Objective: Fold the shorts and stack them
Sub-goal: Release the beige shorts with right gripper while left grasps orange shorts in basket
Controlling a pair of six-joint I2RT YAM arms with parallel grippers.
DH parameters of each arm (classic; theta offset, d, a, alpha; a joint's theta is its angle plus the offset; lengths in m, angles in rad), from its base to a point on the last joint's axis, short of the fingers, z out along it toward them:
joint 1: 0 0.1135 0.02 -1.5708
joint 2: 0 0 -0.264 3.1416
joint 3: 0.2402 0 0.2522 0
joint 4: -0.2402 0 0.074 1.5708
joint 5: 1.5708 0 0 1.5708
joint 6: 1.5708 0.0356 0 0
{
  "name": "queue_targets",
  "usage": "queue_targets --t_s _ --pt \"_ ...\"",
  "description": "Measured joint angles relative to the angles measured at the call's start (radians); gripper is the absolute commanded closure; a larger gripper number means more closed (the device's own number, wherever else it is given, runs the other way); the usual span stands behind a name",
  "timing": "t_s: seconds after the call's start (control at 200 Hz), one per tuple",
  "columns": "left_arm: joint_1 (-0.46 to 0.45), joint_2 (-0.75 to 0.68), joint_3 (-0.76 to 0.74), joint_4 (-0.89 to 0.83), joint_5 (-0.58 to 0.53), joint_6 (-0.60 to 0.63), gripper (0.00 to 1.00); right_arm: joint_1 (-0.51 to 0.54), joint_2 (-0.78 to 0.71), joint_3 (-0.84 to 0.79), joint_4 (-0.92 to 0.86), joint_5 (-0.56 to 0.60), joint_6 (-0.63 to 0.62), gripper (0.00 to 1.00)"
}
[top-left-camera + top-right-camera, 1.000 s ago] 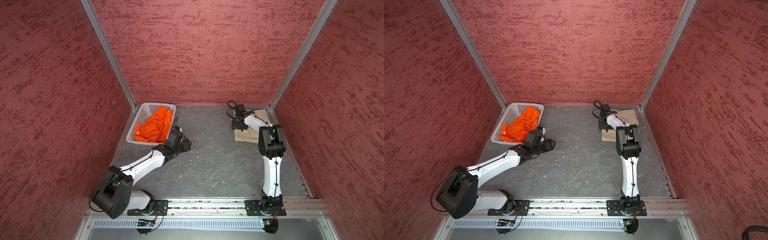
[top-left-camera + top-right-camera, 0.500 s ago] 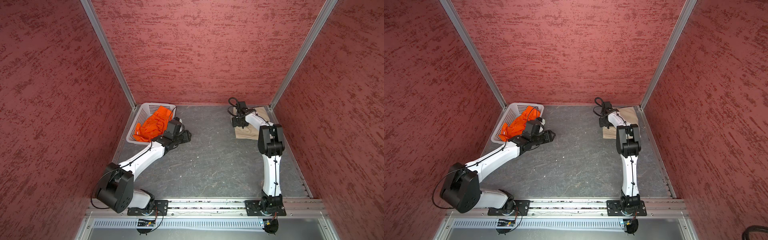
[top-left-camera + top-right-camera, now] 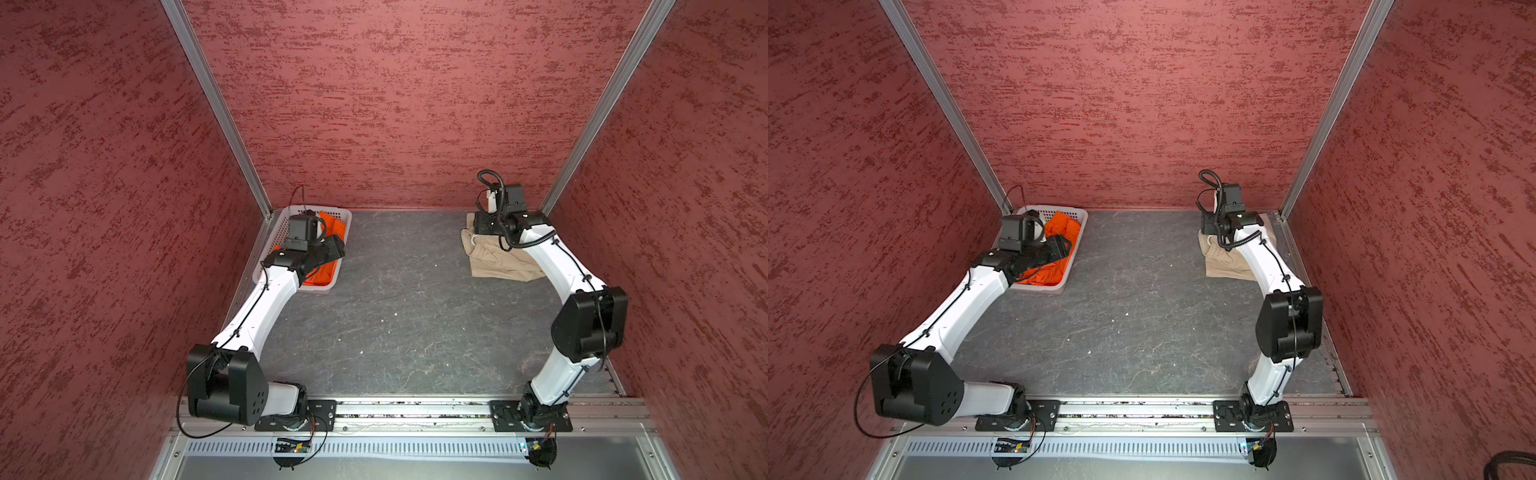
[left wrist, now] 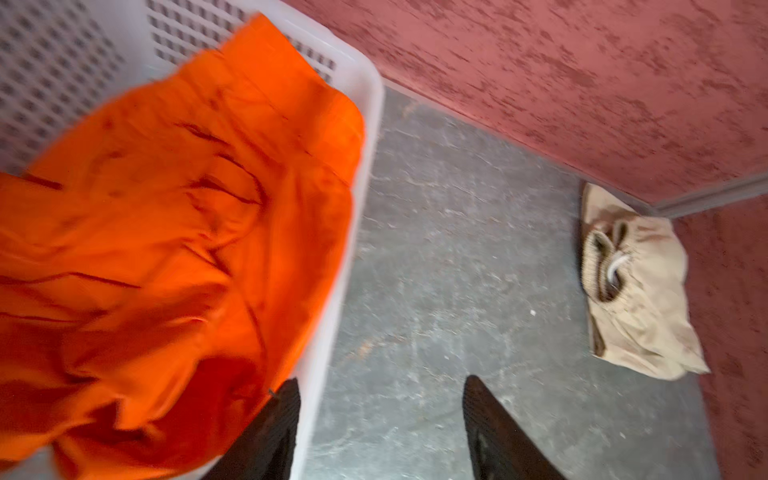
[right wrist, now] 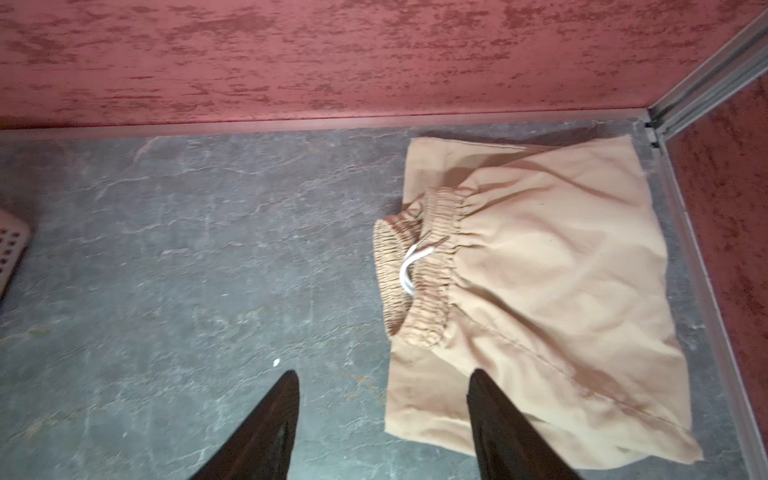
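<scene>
The orange shorts (image 3: 332,224) (image 3: 1063,226) lie crumpled in the white basket (image 3: 279,232) at the back left. In the left wrist view the orange shorts (image 4: 187,228) fill that basket (image 4: 351,249). My left gripper (image 3: 334,245) (image 4: 380,380) hovers open and empty over the basket's inner rim, one finger above the cloth, one above the floor. The beige shorts (image 3: 494,262) (image 3: 1225,262) (image 5: 561,270) lie folded flat in the back right corner, waistband and white drawstring showing. My right gripper (image 3: 484,226) (image 5: 384,374) hangs open and empty above their inner edge.
Red textured walls close in the back and both sides, with metal posts at the corners. The grey floor (image 3: 407,311) stretches between the basket and the beige shorts. The arm bases sit on a rail (image 3: 415,409) at the front.
My left gripper swung back from beside the basket's front corner to over its rim, and its jaws widened. My right gripper lifted off the beige shorts toward the back wall.
</scene>
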Motion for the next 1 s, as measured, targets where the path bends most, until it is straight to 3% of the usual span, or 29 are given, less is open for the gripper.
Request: queue_targets --t_s 0.13,0.26,0.416,0.616,0.661,0.751,0.812,0.902,1.002 --pt "0.116 0.116 0.097 -0.027 0.007 0.056 0.27 0.153 -0.039 -0.124 0.057 -0.026 0.065 0.35" --pt "0.175 0.29 0.203 -0.058 0.027 0.088 0.23 0.268 -0.039 -0.233 0.098 -0.068 0.138 0.35" --pt "0.2 0.511 0.364 -0.122 0.026 0.112 0.19 0.297 -0.042 -0.344 0.138 -0.096 0.219 0.35" --pt "0.199 0.701 0.497 -0.214 -0.073 0.159 0.19 0.307 -0.095 -0.435 0.15 -0.1 0.283 0.36" --pt "0.199 0.727 0.507 -0.23 -0.098 0.169 0.26 0.308 -0.108 -0.438 0.15 -0.099 0.291 0.36" --pt "0.199 0.769 0.52 -0.253 -0.151 0.191 0.51 0.309 -0.132 -0.438 0.158 -0.099 0.304 0.38" --pt "0.2 0.788 0.522 -0.259 -0.182 0.195 0.74 0.309 -0.15 -0.438 0.163 -0.099 0.311 0.39" --pt "0.2 0.793 0.522 -0.259 -0.211 0.209 0.96 0.309 -0.176 -0.441 0.176 -0.1 0.322 0.41" --pt "0.198 0.761 0.513 -0.257 -0.229 0.23 1.0 0.309 -0.21 -0.462 0.206 -0.101 0.338 0.41"
